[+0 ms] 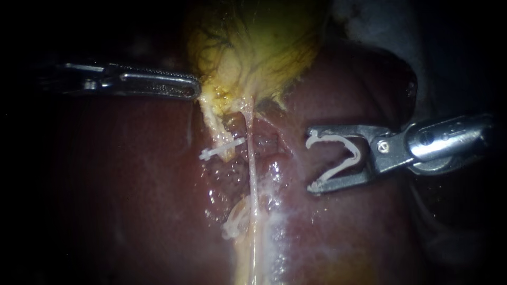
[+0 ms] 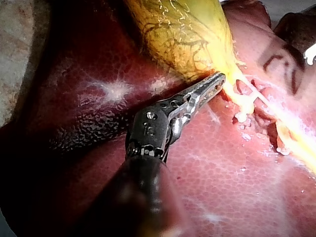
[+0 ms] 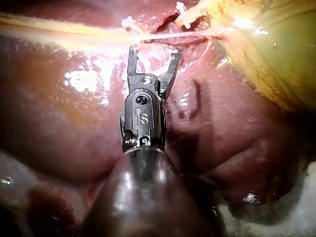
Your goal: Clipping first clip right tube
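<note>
The right instrument [image 1: 310, 161] is spread wide, with an unclosed white clip [image 1: 335, 138] gripped inside, near the right tube [image 1: 252, 169] but apart. The left instrument [image 1: 196, 87] is clamped on the gallbladder [image 1: 253, 47] edge.

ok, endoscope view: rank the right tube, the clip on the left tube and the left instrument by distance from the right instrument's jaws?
From the right instrument, jaws holding an open clip:
1. right tube, just ahead of the jaws.
2. clip on the left tube, just beyond that tube.
3. left instrument, farthest, at the gallbladder edge.
</note>
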